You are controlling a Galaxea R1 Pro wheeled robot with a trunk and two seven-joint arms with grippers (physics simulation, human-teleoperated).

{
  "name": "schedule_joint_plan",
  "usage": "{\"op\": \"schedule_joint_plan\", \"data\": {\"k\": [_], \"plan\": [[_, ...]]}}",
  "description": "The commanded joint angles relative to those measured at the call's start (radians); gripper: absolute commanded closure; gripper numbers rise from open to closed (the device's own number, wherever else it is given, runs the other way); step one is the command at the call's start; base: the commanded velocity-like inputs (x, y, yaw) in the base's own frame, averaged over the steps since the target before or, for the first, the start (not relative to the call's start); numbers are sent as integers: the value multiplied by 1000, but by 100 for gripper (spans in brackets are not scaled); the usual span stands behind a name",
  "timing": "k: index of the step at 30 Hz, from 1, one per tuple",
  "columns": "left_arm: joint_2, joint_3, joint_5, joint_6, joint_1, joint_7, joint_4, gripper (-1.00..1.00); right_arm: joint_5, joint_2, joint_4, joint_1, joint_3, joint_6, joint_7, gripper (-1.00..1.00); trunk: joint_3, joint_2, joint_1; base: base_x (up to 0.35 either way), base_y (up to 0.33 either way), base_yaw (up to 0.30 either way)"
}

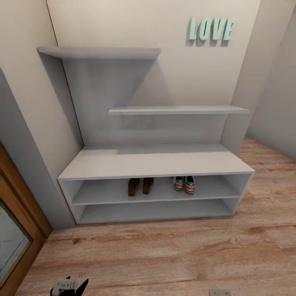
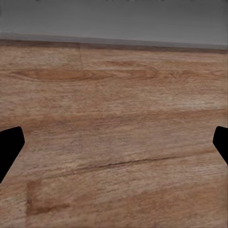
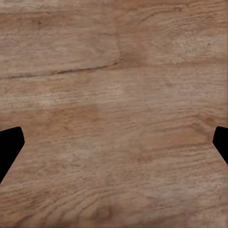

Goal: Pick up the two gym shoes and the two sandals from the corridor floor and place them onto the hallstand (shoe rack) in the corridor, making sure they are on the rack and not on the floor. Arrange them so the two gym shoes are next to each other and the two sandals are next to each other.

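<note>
On the shoe rack, upper low shelf, the sandals stand together, the gym shoes just beside at 3 o'clock. Left gripper and right gripper have fingers wide over the floor.

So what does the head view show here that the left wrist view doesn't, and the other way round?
Head view alone: the hallstand under teal LOVE letters, with the sandals side by side and the gym shoes side by side on the upper tier of its low bench. Left wrist view alone: the left pincer up close, dark fingertips spread wide with nothing between them. Both: the corridor floor, wood-grain planks.
</note>
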Motion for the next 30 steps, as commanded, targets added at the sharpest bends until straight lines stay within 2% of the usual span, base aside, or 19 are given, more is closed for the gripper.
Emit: {"op": "schedule_joint_plan", "data": {"k": [1, 13, 30], "plan": [[0, 7, -2, -1, 0, -7, 1, -100, -4, 0, 1, 0, 4, -3, -2, -100, 2, 7, -4, 0, 0, 0], [0, 25, -2, -2, 4, -7, 1, -100, -4, 1, 1, 0, 4, -3, -2, -100, 40, 91, -50, 0, 0, 0], [-2, 27, -4, -1, 5, -7, 1, -100, -4, 0, 1, 0, 4, -3, -2, -100, 40, 91, -50, 0, 0, 0]]}}
